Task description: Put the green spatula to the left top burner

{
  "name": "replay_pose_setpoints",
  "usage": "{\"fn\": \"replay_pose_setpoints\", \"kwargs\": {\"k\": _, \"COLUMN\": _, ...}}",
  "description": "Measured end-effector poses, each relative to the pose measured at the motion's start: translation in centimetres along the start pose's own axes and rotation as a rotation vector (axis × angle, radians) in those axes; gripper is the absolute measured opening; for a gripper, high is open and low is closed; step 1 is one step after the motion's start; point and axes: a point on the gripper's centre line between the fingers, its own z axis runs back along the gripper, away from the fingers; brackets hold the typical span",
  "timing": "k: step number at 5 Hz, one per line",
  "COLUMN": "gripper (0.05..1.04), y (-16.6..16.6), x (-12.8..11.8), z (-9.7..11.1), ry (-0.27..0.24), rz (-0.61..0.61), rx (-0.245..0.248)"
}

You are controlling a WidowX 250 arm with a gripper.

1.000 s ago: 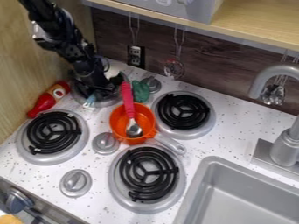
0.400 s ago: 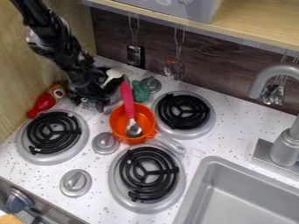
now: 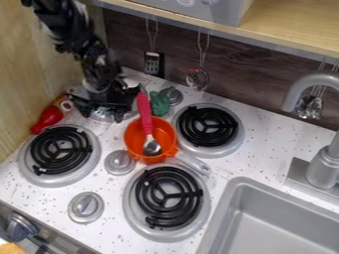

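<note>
The pincer (image 3: 101, 112) over the far left burner (image 3: 103, 119) now has its fingers spread wider, and the arm (image 3: 64, 24) leans farther right.

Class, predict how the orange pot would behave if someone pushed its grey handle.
The pot would probably swivel, since the handle juts out to one side. It looks rigid, so should keep its round shape. The red-handled spoon leaning inside might slide.
</note>
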Motion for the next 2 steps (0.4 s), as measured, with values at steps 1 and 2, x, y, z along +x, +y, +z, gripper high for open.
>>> {"fn": "replay_pose_setpoints", "kwargs": {"k": 1, "gripper": 0.993, "y": -0.2, "x": -1.7, "z": 1.5, "ry": 0.050, "rz": 0.087, "rx": 0.032}}
{"fn": "replay_pose_setpoints", "kwargs": {"k": 2, "gripper": 0.993, "y": -0.9, "x": -3.8, "z": 2.6, "ry": 0.078, "rz": 0.166, "rx": 0.038}}
